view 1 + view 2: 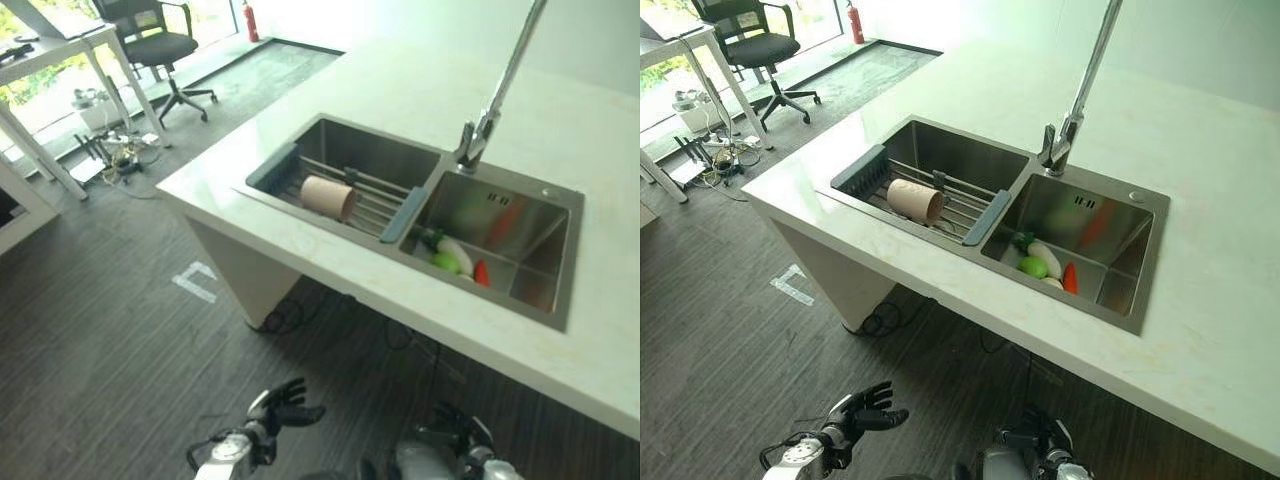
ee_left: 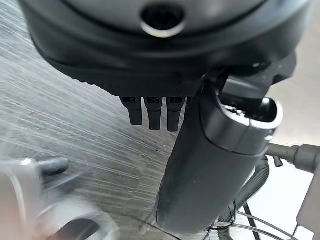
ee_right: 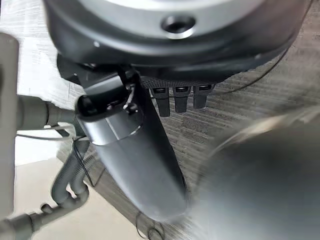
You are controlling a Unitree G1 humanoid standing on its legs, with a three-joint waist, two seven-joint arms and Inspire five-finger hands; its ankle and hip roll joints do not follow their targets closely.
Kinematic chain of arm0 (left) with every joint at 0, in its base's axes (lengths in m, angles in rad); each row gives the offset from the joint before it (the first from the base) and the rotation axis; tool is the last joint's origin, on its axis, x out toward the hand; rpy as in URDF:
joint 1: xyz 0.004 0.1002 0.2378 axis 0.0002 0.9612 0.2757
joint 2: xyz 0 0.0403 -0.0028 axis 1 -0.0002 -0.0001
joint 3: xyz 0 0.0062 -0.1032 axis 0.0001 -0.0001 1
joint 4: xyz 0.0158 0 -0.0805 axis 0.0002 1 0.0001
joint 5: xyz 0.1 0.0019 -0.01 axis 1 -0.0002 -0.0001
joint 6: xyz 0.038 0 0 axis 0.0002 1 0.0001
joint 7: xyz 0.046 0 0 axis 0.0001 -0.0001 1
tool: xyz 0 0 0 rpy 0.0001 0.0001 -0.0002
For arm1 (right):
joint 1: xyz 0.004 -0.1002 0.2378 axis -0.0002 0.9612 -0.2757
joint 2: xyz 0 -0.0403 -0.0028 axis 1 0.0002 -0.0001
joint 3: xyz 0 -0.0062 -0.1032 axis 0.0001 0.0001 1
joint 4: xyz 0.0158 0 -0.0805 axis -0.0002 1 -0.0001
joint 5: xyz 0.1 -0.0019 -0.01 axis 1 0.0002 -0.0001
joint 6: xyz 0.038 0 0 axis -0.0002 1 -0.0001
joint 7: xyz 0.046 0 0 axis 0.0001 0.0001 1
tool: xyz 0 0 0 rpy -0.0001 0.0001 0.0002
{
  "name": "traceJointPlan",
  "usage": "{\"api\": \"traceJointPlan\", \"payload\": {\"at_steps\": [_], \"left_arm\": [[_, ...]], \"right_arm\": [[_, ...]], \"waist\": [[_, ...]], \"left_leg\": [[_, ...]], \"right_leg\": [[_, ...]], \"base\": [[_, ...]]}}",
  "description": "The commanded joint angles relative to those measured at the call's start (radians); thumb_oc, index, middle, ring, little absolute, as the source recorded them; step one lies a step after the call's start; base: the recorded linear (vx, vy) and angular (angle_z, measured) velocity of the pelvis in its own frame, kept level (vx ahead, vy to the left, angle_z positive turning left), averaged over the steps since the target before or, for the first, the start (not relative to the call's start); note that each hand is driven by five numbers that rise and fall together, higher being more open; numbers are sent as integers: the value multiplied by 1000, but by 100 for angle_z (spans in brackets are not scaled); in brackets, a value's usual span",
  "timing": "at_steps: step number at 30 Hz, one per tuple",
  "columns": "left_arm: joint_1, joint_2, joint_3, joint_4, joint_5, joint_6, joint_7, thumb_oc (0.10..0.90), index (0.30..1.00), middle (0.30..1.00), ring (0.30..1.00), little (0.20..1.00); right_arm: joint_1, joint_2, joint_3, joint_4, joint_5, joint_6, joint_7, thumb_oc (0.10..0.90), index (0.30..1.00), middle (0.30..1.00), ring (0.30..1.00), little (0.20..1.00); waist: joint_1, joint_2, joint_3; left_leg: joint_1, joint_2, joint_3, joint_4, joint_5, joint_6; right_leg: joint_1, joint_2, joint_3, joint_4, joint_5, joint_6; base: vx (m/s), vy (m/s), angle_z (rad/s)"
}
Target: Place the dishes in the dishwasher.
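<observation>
Brushed steel sink (image 1: 1118, 262); glossy stone-like counter (image 1: 1200, 180); wood-grain floor (image 1: 710, 300).

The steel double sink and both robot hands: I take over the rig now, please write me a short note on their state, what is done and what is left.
Left robot hand: low over the dark wood floor, fingers spread, holding nothing.
Right robot hand: also low near the floor, fingers relaxed, holding nothing.
Beige cylindrical cup: lies on its side on the grey-ended metal drying rack across the left basin of the steel double sink.
Right basin: a white, a green and a red vegetable-like item.
Done: nothing is picked up yet.
Left: reach up to the sink, take the cup, find the dishwasher and load it.
</observation>
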Motion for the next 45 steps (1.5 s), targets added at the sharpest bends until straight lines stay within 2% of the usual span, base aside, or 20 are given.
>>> {"api": "traceJointPlan", "payload": {"at_steps": [1, 3, 5, 6, 9, 17, 20, 23, 26, 27, 28, 29, 31, 33, 35, 38, 41, 42, 44, 45], "left_arm": [[-2, -64, 61, -1, -10, -50, 7, 800, 900, 900, 900, 900], [3, -70, 59, -12, -2, -43, 4, 800, 900, 900, 900, 900], [5, -71, 58, -15, 4, -41, 4, 800, 900, 900, 900, 900], [17, -74, 61, -18, 14, -36, 10, 800, 900, 900, 900, 900], [34, -75, 69, -9, 10, -48, 2, 800, 900, 900, 900, 900], [42, -67, 79, 13, 20, -69, -6, 800, 900, 900, 900, 900], [30, -61, 80, 26, 22, -68, -12, 800, 900, 900, 900, 900], [16, -63, 71, 46, 30, -75, -13, 800, 900, 900, 900, 900], [-2, -69, 56, 49, 31, -68, -8, 800, 900, 900, 900, 900], [-6, -72, 52, 44, 42, -63, -5, 800, 900, 900, 900, 900], [-12, -75, 50, 41, 45, -55, 2, 800, 900, 900, 900, 900], [-18, -79, 50, 42, 46, -49, 7, 800, 900, 900, 900, 900], [-8, -92, 59, 68, 39, -39, 24, 800, 900, 900, 900, 900], [-7, -101, 63, 117, 47, -43, 25, 800, 900, 900, 900, 900], [-26, -116, 63, 211, 86, -59, 14, 800, 900, 900, 900, 900], [-42, -112, 55, 289, 87, -52, 27, 800, 900, 900, 900, 900], [-38, -112, 70, 334, 86, -44, 44, 800, 900, 900, 900, 900], [-34, -109, 73, 347, 89, -45, 44, 800, 900, 900, 900, 900], [-26, -109, 80, 359, 93, -51, 54, 800, 900, 900, 900, 900], [-19, -110, 83, 364, 71, -56, 65, 800, 900, 900, 900, 900]], "right_arm": [[-28, -99, 0, -23, -10, -39, 20, 800, 900, 900, 900, 900], [-42, -104, -3, 10, -2, -53, 27, 800, 900, 900, 900, 900], [-44, -105, -3, 13, 2, -52, 26, 800, 900, 900, 900, 900], [-45, -109, -7, 17, 8, -43, 27, 800, 900, 900, 900, 900], [-36, -110, -13, 19, -3, -36, 33, 800, 900, 900, 900, 900], [-15, -102, -38, 43, -6, -40, 34, 800, 900, 900, 900, 900], [-11, -99, -49, 63, -1, -30, 32, 800, 900, 900, 900, 900], [-8, -93, -65, 112, -1, -32, 41, 800, 900, 900, 900, 900], [3, -98, -75, 138, -11, -35, 50, 800, 900, 900, 900, 900], [5, -106, -74, 137, -10, -29, 44, 800, 900, 900, 900, 900], [2, -113, -69, 148, 0, -33, 40, 800, 900, 900, 900, 900], [-5, -120, -67, 166, 29, -36, 35, 800, 900, 900, 900, 900], [-25, -145, -88, 198, 42, -28, 42, 800, 900, 900, 900, 900], [-28, -160, -93, 208, 22, -28, 36, 800, 900, 900, 900, 900], [-19, -165, -112, 217, -18, -34, 22, 800, 900, 900, 900, 900], [-13, -150, -129, 226, 10, -33, 26, 800, 900, 900, 900, 900], [-21, -123, -135, 227, 6, -51, 29, 800, 900, 900, 900, 900], [-25, -113, -129, 222, 4, -60, 33, 800, 900, 900, 900, 900], [-38, -106, -120, 217, -6, -61, 40, 800, 900, 900, 900, 900], [-49, -100, -112, 219, -8, -53, 47, 800, 900, 900, 900, 900]], "waist": [[0, 97, -14], [16, 94, -22], [18, 91, -24], [24, 85, -32], [26, 80, -47], [13, 90, -73], [0, 93, -76], [-11, 96, -80], [-24, 79, -77], [-19, 63, -64], [-1, 44, -48], [15, 34, -30], [31, 69, -14], [37, 83, -10], [21, 89, -21], [11, 95, -33], [5, 113, -35], [5, 118, -30], [13, 120, -24], [18, 118, -22]], "left_leg": [[19, 33, 84, -60, 52, -45], [4, 30, 88, -60, 65, -56], [1, 26, 88, -60, 67, -57], [-8, 17, 90, -60, 71, -62], [-17, 6, 94, -60, 70, -61], [-29, 13, 118, -60, 60, -64], [-28, 33, 148, -60, 57, -70], [-17, 58, 180, -60, 54, -76], [19, 71, 228, -60, 65, -82], [23, 65, 230, -60, 104, -90], [14, 55, 188, -60, 190, -104], [-9, 52, 151, -60, 234, -114], [-95, 124, 71, -60, 204, -146], [-162, 152, 34, -60, 223, -170], [-171, 171, 79, -60, 202, -169], [-120, 138, 63, -60, 158, -132], [-79, 130, 86, -60, 127, -98], [-61, 131, 106, -60, 114, -91], [-49, 132, 128, -60, 102, -89], [-44, 136, 142, -60, 96, -94]], "right_leg": [[345, 75, -31, -219, 23, 25], [395, 81, -20, -302, -10, 13], [396, 82, -10, -302, -27, 8], [399, 87, 5, -302, -71, -3], [393, 94, 32, -302, -113, -12], [388, 90, 37, -302, -116, -2], [386, 83, 25, -302, -106, 6], [389, 79, 18, -302, -127, 1], [397, 68, 33, -302, -149, -21], [408, 56, 45, -302, -149, -28], [420, 43, 73, -302, -146, -34], [432, 41, 98, -302, -144, -36], [451, 68, 129, -302, -158, -26], [473, 70, 154, -302, -176, -21], [496, 34, 151, -302, -198, 4], [489, -7, 132, -302, -171, 19], [475, -20, 51, -295, -41, 44], [442, -23, 16, -244, -22, 46], [413, -43, -20, -228, 0, 48], [410, -51, -42, -282, 6, 51]], "base": [[19, -137, 10], [-27, -74, -9], [-38, -36, -50], [-48, -37, -89], [-80, -36, -48], [-84, -1, -11], [-51, -20, 2], [-2, -4, 5], [44, 28, 15], [103, 69, 13], [121, 109, 15], [168, 239, -16], [282, 508, -78], [305, 483, -63], [301, 452, -34], [307, 373, -21], [195, 221, -22], [132, 154, -65], [96, 79, -59], [86, 2, -57]]}}
